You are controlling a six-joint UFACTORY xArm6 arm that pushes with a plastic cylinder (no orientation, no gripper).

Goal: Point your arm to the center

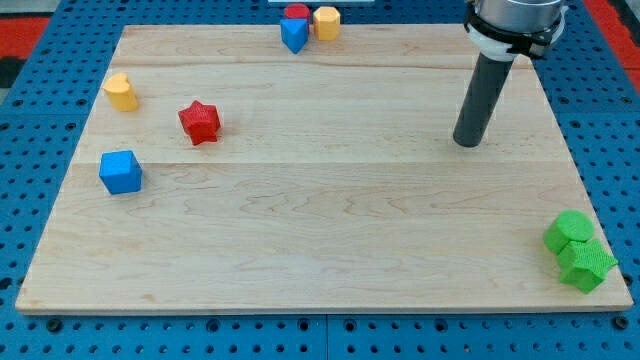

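My tip [467, 143] rests on the wooden board [330, 230] at the view's right, above the board's middle height, with no block close to it. A red star block [199, 122] lies far to its left. A blue cube [120, 171] and a yellow block [121, 92] sit near the left edge. At the top edge a red block [296, 13], a blue block [293, 35] and a yellow hexagonal block [327, 22] cluster together. Two green blocks [570, 231] [588, 265] touch at the bottom right corner.
The board lies on a blue perforated table [20, 150]. The arm's body [510, 20] enters from the view's top right.
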